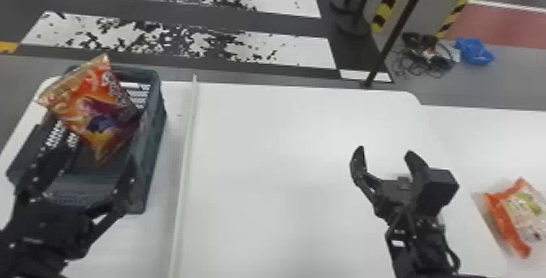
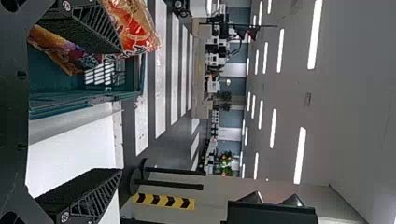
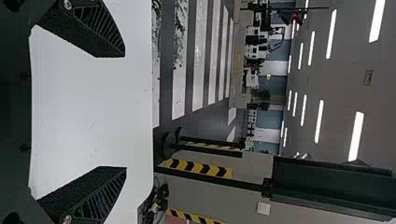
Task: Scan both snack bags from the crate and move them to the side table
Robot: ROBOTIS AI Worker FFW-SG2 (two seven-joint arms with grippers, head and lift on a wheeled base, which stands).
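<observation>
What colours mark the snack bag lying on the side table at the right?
Orange-red and white with green; the head view shows the bag best.

Head view: high, facing forward and down over crate (image 1: 152,147) and white table (image 1: 284,143). Wrist views, two: lower, facing outward across the room; striped floor (image 1: 300,49) common to all three.

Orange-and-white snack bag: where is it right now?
At the head view's right edge, the snack bag lies on the side table, to the right of the robot's right hand.
</observation>
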